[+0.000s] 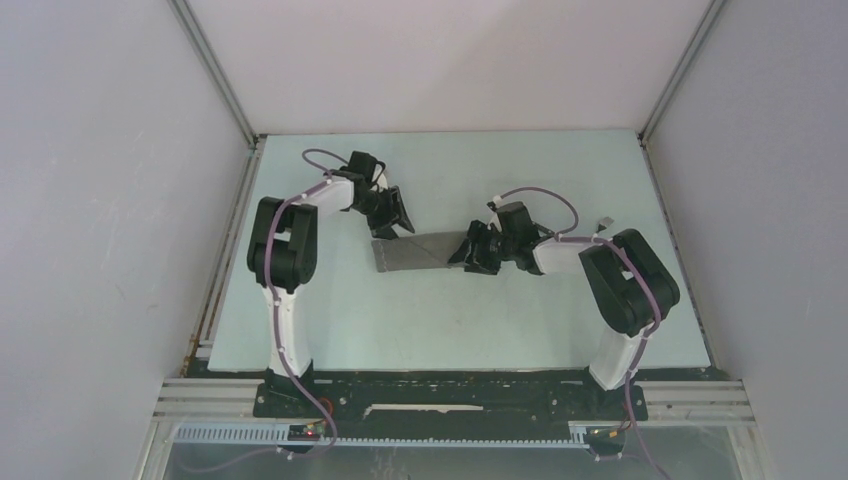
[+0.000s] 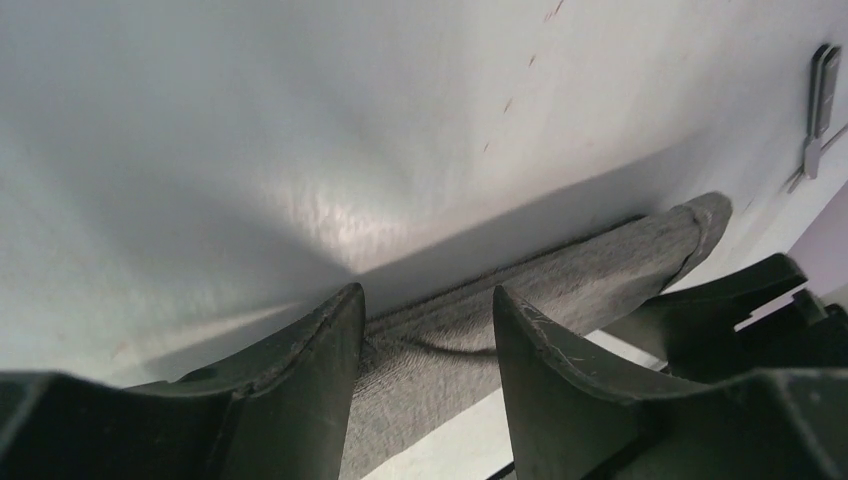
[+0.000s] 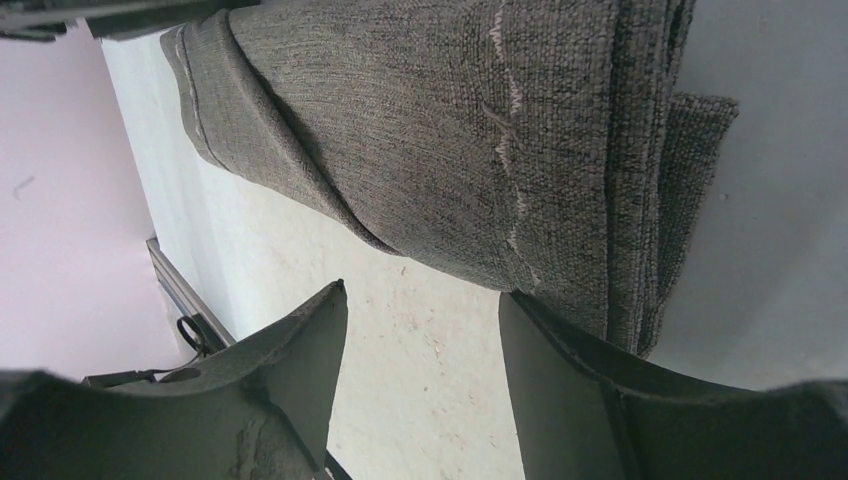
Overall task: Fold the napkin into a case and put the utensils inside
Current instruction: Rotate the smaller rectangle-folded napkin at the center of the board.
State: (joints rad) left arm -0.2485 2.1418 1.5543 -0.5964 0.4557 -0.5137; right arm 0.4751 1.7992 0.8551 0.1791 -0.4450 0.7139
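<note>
Here, on the pale table (image 1: pixel 450 330), the left gripper (image 1: pixel 394 224) stoops over the left end of the napkin (image 1: pixel 420 253), a grey cloth folded into a narrow strip lying flat at mid-table. Seen from its wrist, its fingers (image 2: pixel 300 380) stand apart with the cloth running up between them; whether they pinch it or merely straddle it cannot be told. At the strip's right end the right gripper (image 1: pixel 468 250) sits low over the table, released. Its fingers are spread, bare table shows in the gap, and only one finger (image 3: pixel 600 400) reaches the layered edge of the cloth, where a pale stitch line shows. Farther right, near the right arm and well apart from the napkin, the utensils (image 1: pixel 605 222) lie on the table, too small to tell knife from fork.
</note>
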